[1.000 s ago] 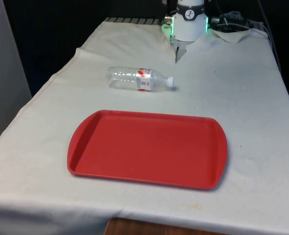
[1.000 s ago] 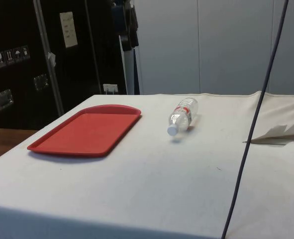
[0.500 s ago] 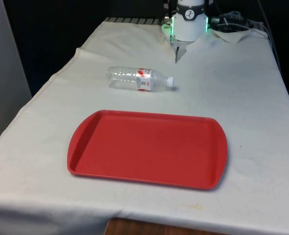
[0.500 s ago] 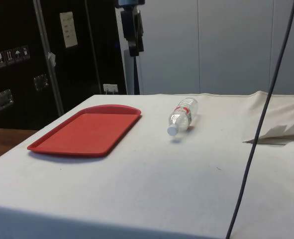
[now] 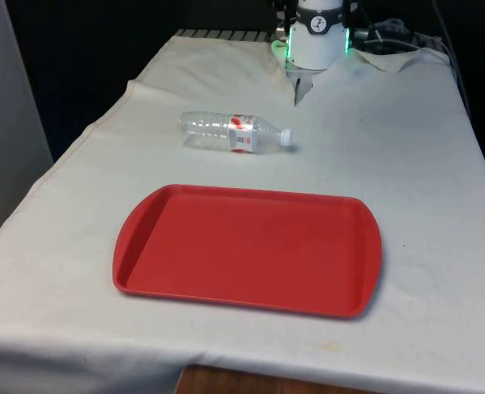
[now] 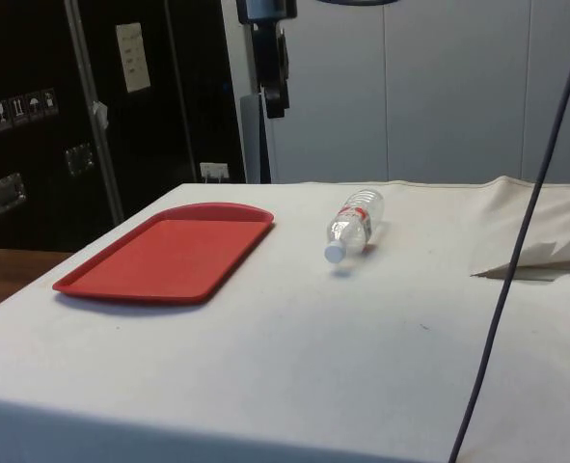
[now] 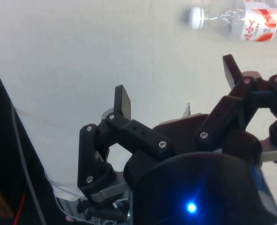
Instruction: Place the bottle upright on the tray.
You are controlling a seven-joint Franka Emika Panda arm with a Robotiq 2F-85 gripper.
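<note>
Approach step. Hand [image 7: 175, 89] spread, empty, high above the surface [image 5: 406, 148]. Bottle [image 5: 234, 131] lies on its side beside the empty red tray [image 5: 246, 246]. Next: descend, straddle bottle body.

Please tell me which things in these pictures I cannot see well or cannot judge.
- Bottle: wrist view's edge cuts off its body; only the cap end and label show.
- Label print: too small to read in the front view.
- Tray: side view shows it at a low angle, its far rim hard to judge.

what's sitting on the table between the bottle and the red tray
Nothing: the front view shows only bare white cloth between the lying bottle and the tray.
</note>
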